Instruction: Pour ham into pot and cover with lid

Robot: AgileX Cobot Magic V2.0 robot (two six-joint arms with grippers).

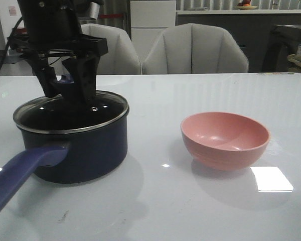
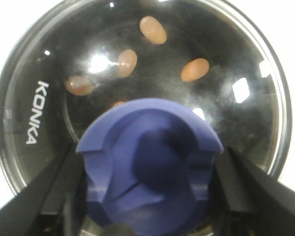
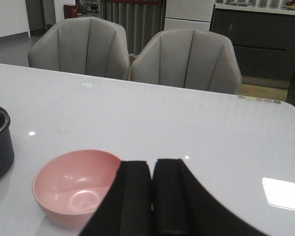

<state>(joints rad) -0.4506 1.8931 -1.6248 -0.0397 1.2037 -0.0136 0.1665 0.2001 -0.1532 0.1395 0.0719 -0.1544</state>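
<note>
The dark blue pot (image 1: 90,150) stands at the left of the table, its long handle (image 1: 15,175) pointing toward the front edge. The glass lid (image 1: 105,108) rests on its rim. My left gripper (image 1: 70,90) reaches down over the lid, with one finger on each side of the blue knob (image 2: 150,157), pressed against it. Through the glass (image 2: 236,64), several orange ham slices (image 2: 153,29) lie on the pot's black bottom. My right gripper (image 3: 152,196) is shut on nothing, held above the table near the pink bowl (image 3: 73,184).
The pink bowl (image 1: 224,139) sits upright to the right of the pot with nothing in it. Two grey chairs (image 1: 195,50) stand behind the table's far edge. The right wrist view shows the pot's side (image 3: 0,147) at its margin.
</note>
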